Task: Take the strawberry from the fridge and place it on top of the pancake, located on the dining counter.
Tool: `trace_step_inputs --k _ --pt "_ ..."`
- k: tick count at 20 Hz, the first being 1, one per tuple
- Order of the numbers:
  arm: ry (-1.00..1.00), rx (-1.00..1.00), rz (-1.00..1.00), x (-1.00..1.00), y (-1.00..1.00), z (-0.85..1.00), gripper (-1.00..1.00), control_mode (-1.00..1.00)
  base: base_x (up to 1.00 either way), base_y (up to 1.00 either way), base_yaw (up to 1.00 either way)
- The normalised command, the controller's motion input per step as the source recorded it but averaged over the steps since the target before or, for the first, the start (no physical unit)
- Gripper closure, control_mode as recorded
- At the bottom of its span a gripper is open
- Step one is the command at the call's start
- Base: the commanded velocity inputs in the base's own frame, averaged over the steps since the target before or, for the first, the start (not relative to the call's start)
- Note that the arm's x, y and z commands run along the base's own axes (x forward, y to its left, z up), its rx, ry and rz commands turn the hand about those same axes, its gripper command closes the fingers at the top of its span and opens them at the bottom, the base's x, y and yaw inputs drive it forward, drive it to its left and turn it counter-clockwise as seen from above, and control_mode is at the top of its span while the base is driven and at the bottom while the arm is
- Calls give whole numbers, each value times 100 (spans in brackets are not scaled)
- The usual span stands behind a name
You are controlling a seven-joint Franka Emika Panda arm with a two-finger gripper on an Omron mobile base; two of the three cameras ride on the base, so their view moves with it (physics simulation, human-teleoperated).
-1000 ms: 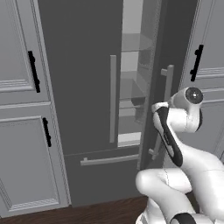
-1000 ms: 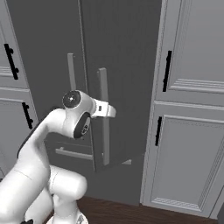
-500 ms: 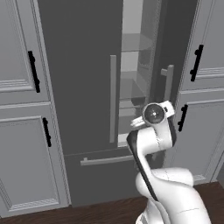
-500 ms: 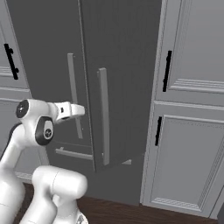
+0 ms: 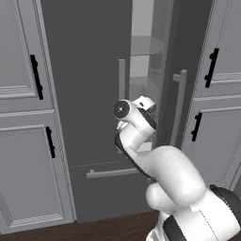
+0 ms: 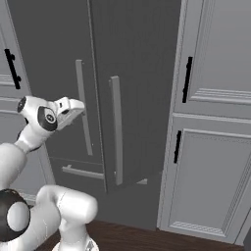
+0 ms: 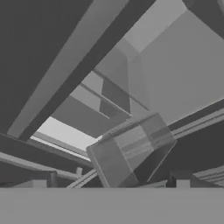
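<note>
The jaws stand spread wide with nothing between them: in the hand view the two dark fingertips [image 7: 43, 183] rise far apart at the bottom. Beyond them lies the pale inside of the fridge [image 5: 84, 70], with glass shelves [image 7: 109, 94] seen at a slant and a clear box-like bin [image 7: 131, 153] just ahead. A dark door edge [image 7: 65, 65] crosses that view diagonally.

In the left base view the white hand [image 5: 145, 104] hangs at mid-height right in front of the gap between the two fridge doors, pointing into it. It touches neither bar handle. The left door handle [image 5: 122, 77] is just above and behind the hand, and the right door handle [image 5: 179, 108] is off to its right. The right door [image 6: 137, 88] is swung partly out, so a narrow strip of lit interior [image 5: 141, 47] shows. The left door is flat and closed. Below them runs the bottom drawer [image 5: 108, 188] with its horizontal bar [image 5: 113, 172].

The fridge stands straight ahead of the base, between light grey panelled cabinets [image 5: 21, 141] with short black handles [image 5: 35, 77], on a dark wooden floor [image 5: 94, 230].
</note>
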Motion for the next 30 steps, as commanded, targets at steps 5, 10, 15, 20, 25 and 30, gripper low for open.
trace_step_inputs --k 5,10,15,20,25,30 --pt "18 -7 -21 100 -19 -9 -100 -100 0 0 0" --pt "16 -3 -19 85 -42 -16 -100 -100 0 0 0" --pt "9 0 -18 19 -74 -14 -100 -100 0 0 0" --pt "-1 0 -20 -53 -93 -4 -100 -100 0 0 0" --pt "-6 0 -19 -73 -94 0 -100 -100 0 0 0" --pt "-1 0 -21 -52 -89 0 -100 -100 0 0 0"
